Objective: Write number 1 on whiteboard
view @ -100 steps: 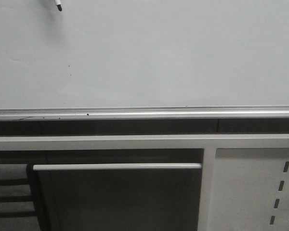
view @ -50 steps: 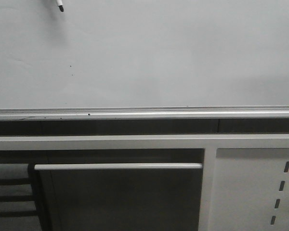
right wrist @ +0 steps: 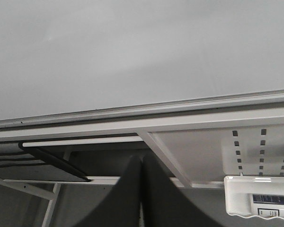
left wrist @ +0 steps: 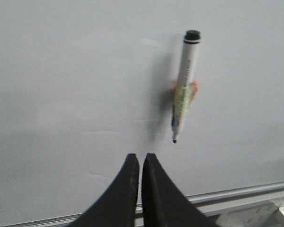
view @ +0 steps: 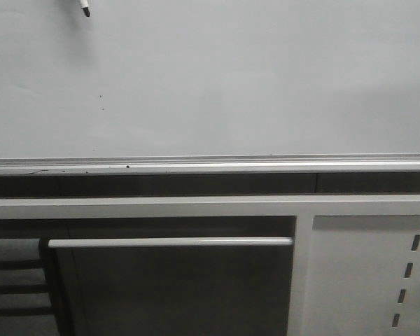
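Note:
The whiteboard (view: 231,84) fills the upper part of the front view, with its silver rail (view: 210,166) along the lower edge. No number 1 stroke shows on it. A white marker (left wrist: 184,87) with a black cap end hangs tip-down on the board, held at an orange clip; only its tip (view: 85,10) shows in the front view. My left gripper (left wrist: 141,156) is shut and empty, a little below and to the side of the marker's tip. My right gripper (right wrist: 141,158) is shut and empty, low in front of the frame under the board (right wrist: 132,47).
Below the rail is a white frame with a white bar (view: 168,242) over a dark opening. A white perforated panel (view: 367,273) is at the lower right, with a white plastic holder (right wrist: 260,196) under it. Tiny dark specks (view: 101,96) dot the board.

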